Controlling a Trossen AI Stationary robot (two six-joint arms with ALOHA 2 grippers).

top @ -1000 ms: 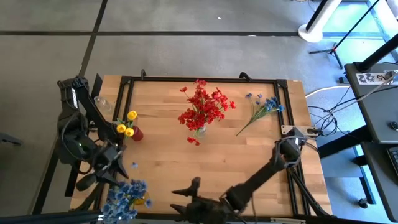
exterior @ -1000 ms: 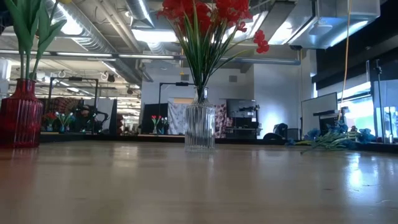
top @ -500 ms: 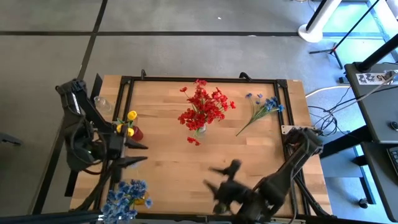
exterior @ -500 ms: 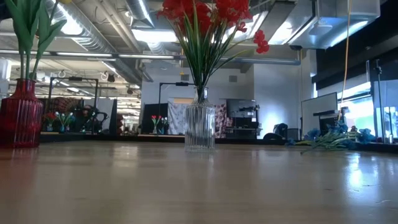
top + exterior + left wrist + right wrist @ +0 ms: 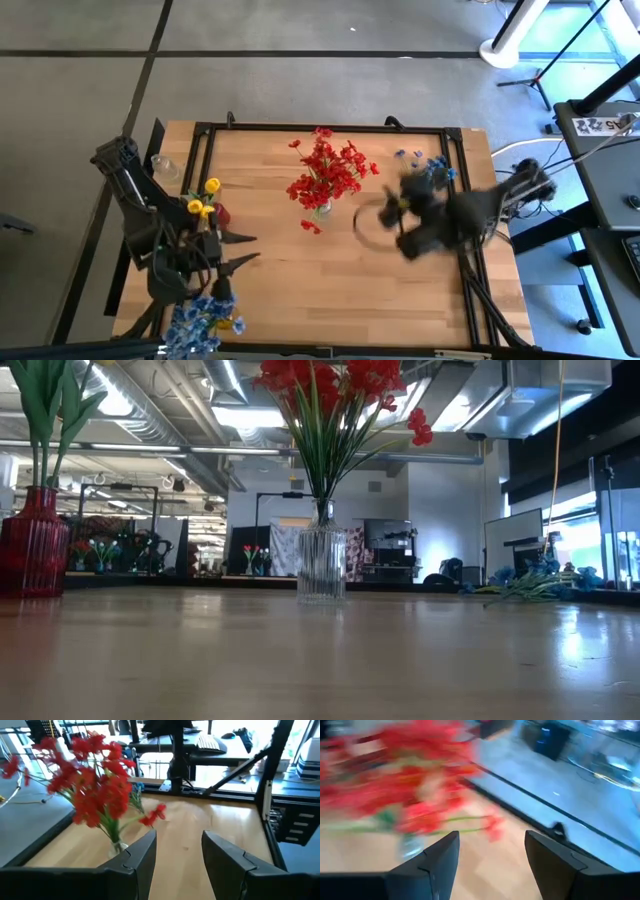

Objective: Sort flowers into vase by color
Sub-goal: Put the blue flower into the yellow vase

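my right gripper [image 5: 385,222] is a blur over the table; the red flowers [image 5: 405,780] smear past my right wrist.

— Where do the vases stand?
— One clear vase [image 5: 323,208] at the table [image 5: 270,270] centre; another vase [image 5: 219,214] at nine o'clock.
— And the loose spray [image 5: 420,175]?
— On the table, two o'clock of centre.

no readable text, labels or numbers anywhere
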